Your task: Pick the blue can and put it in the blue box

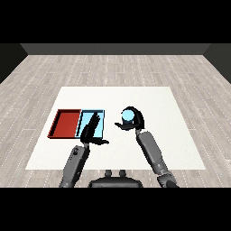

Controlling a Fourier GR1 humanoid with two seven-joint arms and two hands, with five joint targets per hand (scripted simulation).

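A: So, starting at the left, what is lying on the white table [135,97]?

B: The red tray [64,123] is sitting furthest left, and the light blue tray [102,118] is lying right against its right side, the two touching along one edge.

A: And the left hand [91,131]?

B: It is reaching up from the lower left, its grey forearm [76,163] angling in, and its fingers are stretching straight out over the light blue tray with the thumb sticking off to the right. It is holding nothing.

A: Where is the blue can [128,116] sitting?

B: It is not sitting in either tray. It is being held to the right of the light blue tray, apart from it, over the bare table. The right hand [135,122] is curling round it, dark fingers wrapping its sides, with only the can's pale blue top showing.

A: Anything further right?

B: Only the right forearm [152,153], running down toward the lower right corner.
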